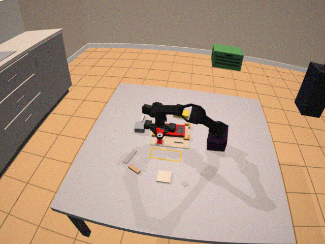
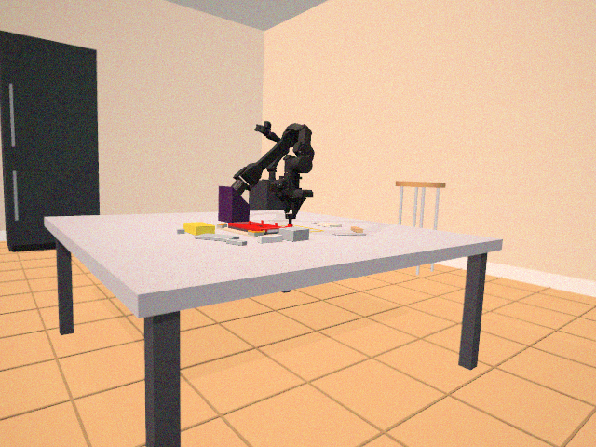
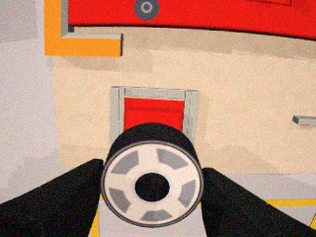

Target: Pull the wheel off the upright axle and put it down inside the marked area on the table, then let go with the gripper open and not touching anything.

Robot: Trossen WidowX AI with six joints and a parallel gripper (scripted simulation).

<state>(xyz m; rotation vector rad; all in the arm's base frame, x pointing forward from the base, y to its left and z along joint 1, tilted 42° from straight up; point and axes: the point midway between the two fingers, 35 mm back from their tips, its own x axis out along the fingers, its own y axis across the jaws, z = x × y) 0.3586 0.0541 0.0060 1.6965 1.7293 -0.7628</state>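
The wheel [image 1: 159, 134] [image 3: 153, 185] is black-rimmed with a white spoked face and a dark hub hole. My gripper [image 1: 159, 135] [image 3: 152, 173] [image 2: 290, 219] points straight down and is shut on the wheel, one black finger on each side of its rim. The wheel hangs just above the red axle mount [image 1: 159, 142] [image 3: 154, 113] in its grey frame on the beige board [image 1: 181, 144] [image 3: 251, 93]. The axle itself is hidden behind the wheel. The marked area is a yellow outline [image 1: 165, 149] on the table just in front of the board.
A red car chassis [image 1: 178, 129] lies on the board behind the mount, with an orange corner bracket [image 3: 66, 39]. A grey block [image 1: 138, 126], a yellow block [image 1: 186, 113], a grey strip [image 1: 129, 156], a wooden piece [image 1: 134, 169] and a beige tile [image 1: 164, 176] lie around.
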